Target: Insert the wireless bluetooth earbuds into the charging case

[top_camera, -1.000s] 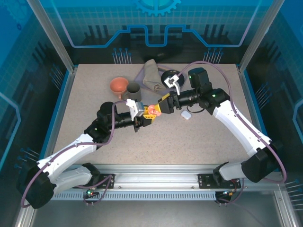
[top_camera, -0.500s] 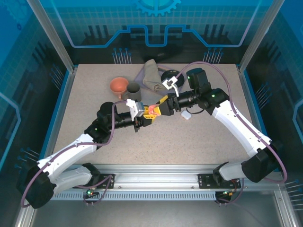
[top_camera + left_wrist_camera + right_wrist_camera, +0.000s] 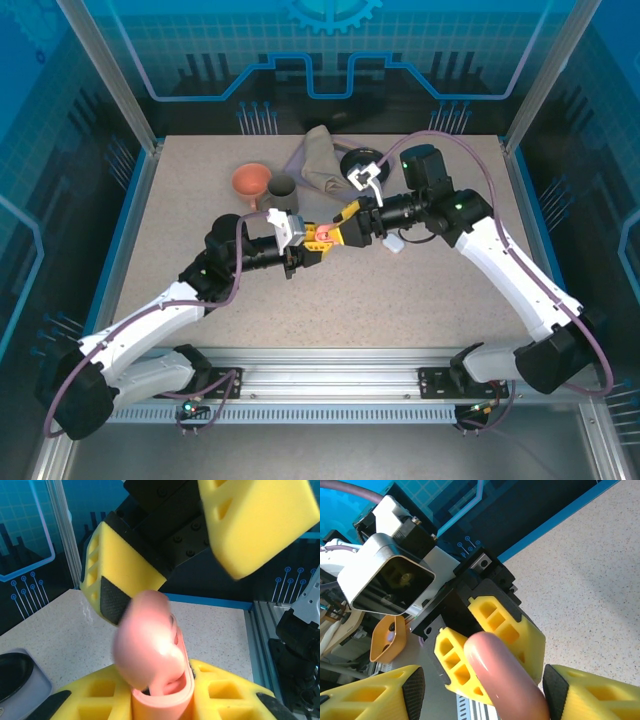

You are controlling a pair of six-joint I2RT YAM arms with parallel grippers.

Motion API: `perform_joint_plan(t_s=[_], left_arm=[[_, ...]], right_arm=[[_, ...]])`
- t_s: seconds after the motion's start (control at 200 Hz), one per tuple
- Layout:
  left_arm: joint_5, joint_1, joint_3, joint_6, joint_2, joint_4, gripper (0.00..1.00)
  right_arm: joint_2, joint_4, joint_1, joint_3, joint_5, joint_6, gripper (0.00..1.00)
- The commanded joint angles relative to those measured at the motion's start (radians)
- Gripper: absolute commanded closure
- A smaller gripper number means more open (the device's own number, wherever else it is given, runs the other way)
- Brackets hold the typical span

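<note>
A salmon-pink charging case (image 3: 326, 234) is held above the middle of the table, with my left gripper (image 3: 316, 239) shut on its lower half. In the left wrist view its body (image 3: 161, 704) sits between my yellow fingers (image 3: 97, 692) and its lid (image 3: 145, 645) stands raised and blurred. My right gripper (image 3: 341, 231) meets it from the right. Its jaws stand open on either side of the lid (image 3: 507, 680), the left pad (image 3: 414, 690) apart from it and the right pad (image 3: 554, 690) close beside it. The earbuds are out of view.
At the back of the table stand an orange funnel-like bowl (image 3: 251, 180), a grey cup (image 3: 282, 192), a crumpled grey cloth (image 3: 318, 160) and a black round item (image 3: 358, 160). A small white case (image 3: 393, 243) lies under the right arm.
My right gripper has stayed at the pink case and its jaws have narrowed around the lid. The left arm has held still.
</note>
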Motion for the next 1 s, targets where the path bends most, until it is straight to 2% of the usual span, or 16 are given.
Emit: perform_joint_plan(t_s=[0.0, 0.085, 0.185, 0.295, 0.41, 0.515, 0.685, 0.87, 0.995], left_arm=[[0.005, -0.003, 0.031, -0.003, 0.008, 0.008, 1.00], [0.006, -0.004, 0.032, -0.005, 0.011, 0.007, 1.00], [0.011, -0.004, 0.034, -0.009, 0.011, 0.008, 1.00], [0.018, -0.003, 0.033, -0.015, 0.007, 0.009, 1.00], [0.034, -0.004, 0.037, -0.020, 0.000, 0.007, 1.00], [0.047, -0.003, 0.042, -0.016, -0.009, -0.007, 1.00], [0.069, -0.004, 0.038, -0.016, -0.021, -0.006, 1.00], [0.115, -0.004, 0.051, -0.013, -0.021, -0.024, 1.00], [0.127, -0.005, 0.062, -0.008, -0.016, -0.039, 1.00]], right_arm=[[-0.032, -0.036, 0.010, 0.008, -0.005, -0.031, 0.33], [-0.040, -0.044, 0.005, 0.006, 0.012, -0.044, 0.33], [-0.069, -0.051, -0.001, 0.000, 0.097, -0.091, 0.32], [-0.135, 0.021, -0.032, -0.076, 0.147, -0.154, 0.28], [-0.200, 0.132, -0.066, -0.183, 0.097, -0.219, 0.21], [-0.228, 0.138, -0.072, -0.238, 0.020, -0.347, 0.20], [-0.202, 0.029, -0.073, -0.206, -0.028, -0.536, 0.24], [-0.165, 0.008, -0.056, -0.174, -0.044, -0.620, 0.28], [-0.126, -0.029, -0.026, -0.146, -0.030, -0.643, 0.36]])
